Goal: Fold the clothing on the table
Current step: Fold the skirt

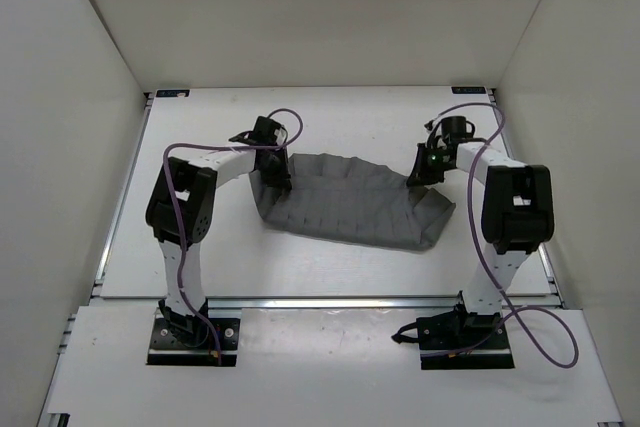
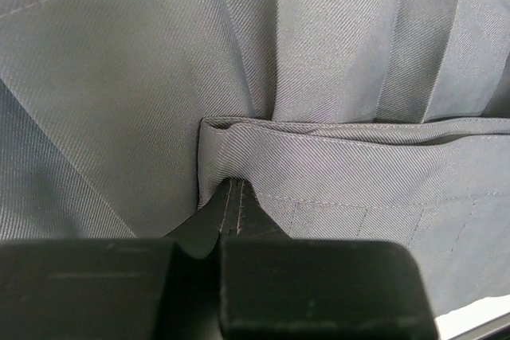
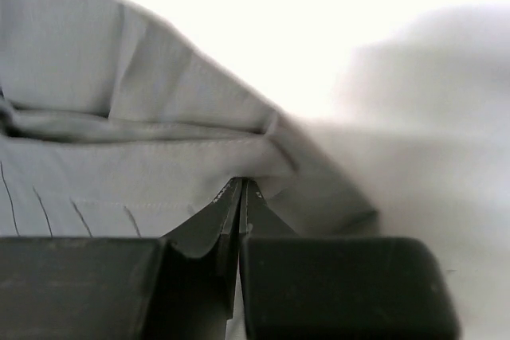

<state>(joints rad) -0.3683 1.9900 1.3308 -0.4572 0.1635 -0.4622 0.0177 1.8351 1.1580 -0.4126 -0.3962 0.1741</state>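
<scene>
Jaws on both sides are pressed together with cloth pinched between the tips. The left gripper bites the end of a folded, stitched band edge of the mid-grey pleated fabric garment. The right gripper bites the same kind of doubled edge at the opposite end, right at its corner.

Geometry that matters:
- Garment long axis runs left-right across the matte white rectangular tabletop, roughly mid-table, sagging slightly nearer on its right end.
- The two grips sit at the two far corners of that axis, left arm on the left end, right arm on the right end. Neither arm has to cross over.
- From both sets of jaws, the bulk of the fabric lies on the base side, toward the near edge of the tabletop. Far side of the grips is a pleated layer of the garment, then bare tabletop.
- Between the grips the far edge looks slack and a bit bunched, not taut.

My read: grasp phase done, garment already folded over. Next move should open the right gripper and let go of the edge, with the left still holding. Risk: slack in the middle droops and creases crooked, and the left pinch looks like a shallow bite on layered cloth, which could slip.
</scene>
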